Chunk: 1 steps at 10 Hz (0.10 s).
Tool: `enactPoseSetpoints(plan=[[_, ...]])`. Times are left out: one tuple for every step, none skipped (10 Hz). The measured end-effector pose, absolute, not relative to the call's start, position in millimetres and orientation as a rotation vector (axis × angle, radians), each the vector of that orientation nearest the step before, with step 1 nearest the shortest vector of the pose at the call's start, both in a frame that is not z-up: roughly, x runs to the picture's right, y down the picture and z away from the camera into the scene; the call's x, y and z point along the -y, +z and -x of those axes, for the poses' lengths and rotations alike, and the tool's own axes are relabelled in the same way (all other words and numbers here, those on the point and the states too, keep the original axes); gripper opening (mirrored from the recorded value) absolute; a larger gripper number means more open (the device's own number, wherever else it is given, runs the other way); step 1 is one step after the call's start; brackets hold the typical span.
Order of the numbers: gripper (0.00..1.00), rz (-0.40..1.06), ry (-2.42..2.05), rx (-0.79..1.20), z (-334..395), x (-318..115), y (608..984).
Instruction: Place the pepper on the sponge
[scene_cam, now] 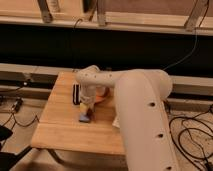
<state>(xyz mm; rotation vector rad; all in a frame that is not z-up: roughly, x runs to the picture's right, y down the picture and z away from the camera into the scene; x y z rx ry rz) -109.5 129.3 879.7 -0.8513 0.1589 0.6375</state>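
Note:
The blue-grey sponge (84, 118) lies flat on the wooden table (60, 127), near its middle. My gripper (86, 107) hangs at the end of the white arm, pointing down directly above the sponge and very close to it. The arm's wrist covers the spot just behind the sponge. The pepper is visible between my open gripper fingers, just above the sponge.
A round orange-brown plate (103, 94) sits behind the gripper, partly covered by the arm. A narrow black block (76, 93) lies to the plate's left. The big white arm (142, 120) overhangs the table's right side. Cables lie on the floor on both sides.

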Motion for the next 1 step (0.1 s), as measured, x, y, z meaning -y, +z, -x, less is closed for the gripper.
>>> enactPoseSetpoints(plan=[[0.8, 0.852, 0.637, -0.159, 109.6, -129.5, 879.4]])
